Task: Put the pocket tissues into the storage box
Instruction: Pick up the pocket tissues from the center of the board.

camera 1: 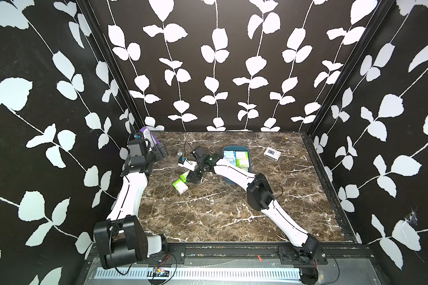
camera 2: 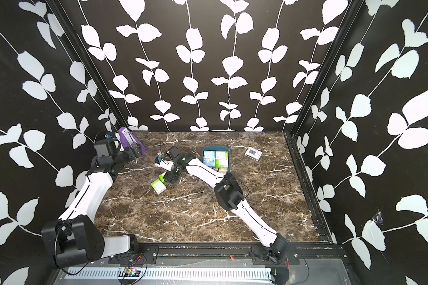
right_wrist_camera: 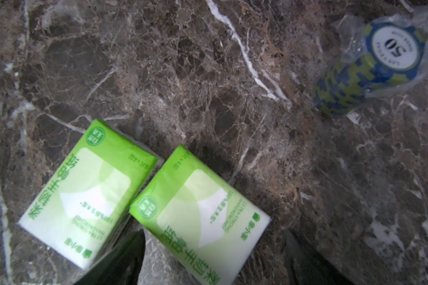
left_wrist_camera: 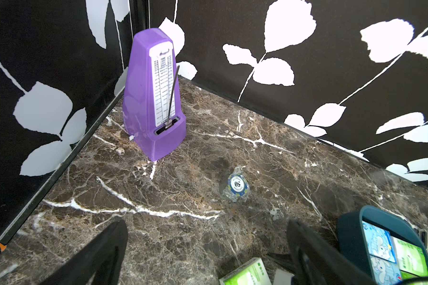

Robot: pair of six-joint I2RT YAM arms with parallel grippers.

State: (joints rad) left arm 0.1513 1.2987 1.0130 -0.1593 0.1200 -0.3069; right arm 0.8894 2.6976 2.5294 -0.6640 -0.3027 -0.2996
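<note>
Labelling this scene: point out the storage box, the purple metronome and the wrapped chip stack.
storage box (camera 1: 235, 147): a top view, on its far rim.
purple metronome (left_wrist_camera: 137, 103): left wrist view, on its purple side.
wrapped chip stack (right_wrist_camera: 394, 47): right wrist view, on the top chip's white label.

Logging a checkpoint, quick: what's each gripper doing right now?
Left gripper: open, empty.
Right gripper: open, fingers either side of a green pack, not gripping it.

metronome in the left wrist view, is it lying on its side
No, the purple metronome stands upright on its base in the corner of the table.
</note>
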